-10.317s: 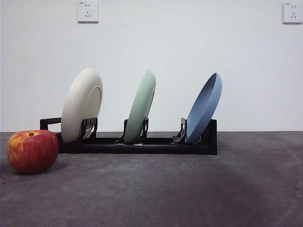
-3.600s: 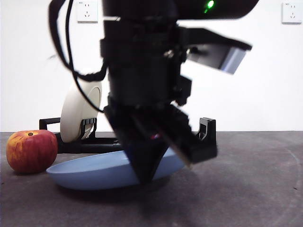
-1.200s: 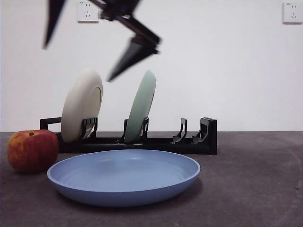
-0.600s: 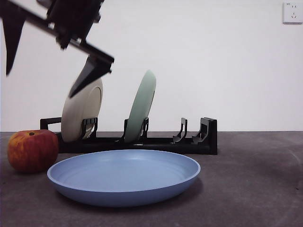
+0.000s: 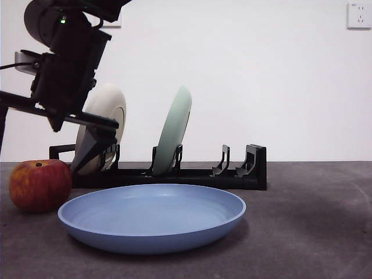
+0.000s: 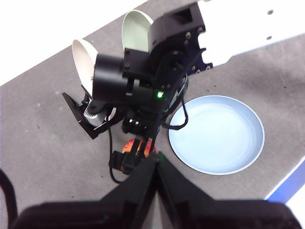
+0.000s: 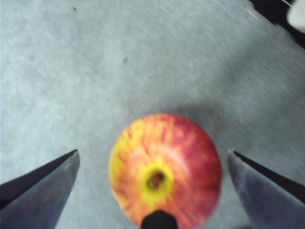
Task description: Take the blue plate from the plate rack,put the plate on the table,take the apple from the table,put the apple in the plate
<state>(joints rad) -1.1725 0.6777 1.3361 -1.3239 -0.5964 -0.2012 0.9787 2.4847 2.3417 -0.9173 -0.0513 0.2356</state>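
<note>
The blue plate (image 5: 151, 218) lies flat on the table (image 5: 314, 232), in front of the plate rack (image 5: 192, 176). To its left, the red and yellow apple (image 5: 39, 185) rests on the table. My right gripper (image 5: 46, 136) hangs open just above the apple, one jaw on either side. In the right wrist view the apple (image 7: 164, 167) sits between the spread jaws of the right gripper (image 7: 152, 152), untouched. My left gripper (image 6: 156, 162) is shut, holds nothing, and stays high, looking down on the blue plate (image 6: 217, 133) and the apple (image 6: 138, 145).
A cream-white plate (image 5: 102, 128) and a pale green plate (image 5: 172, 131) stand in the rack's left and middle slots, close behind the right arm. The rack's right slot holders (image 5: 224, 163) are bare. The table's near edge (image 6: 286, 191) shows in the left wrist view.
The right arm has swung left and come down from above the rack, so its open jaws now straddle the apple. The blue plate and the apple have not moved.
</note>
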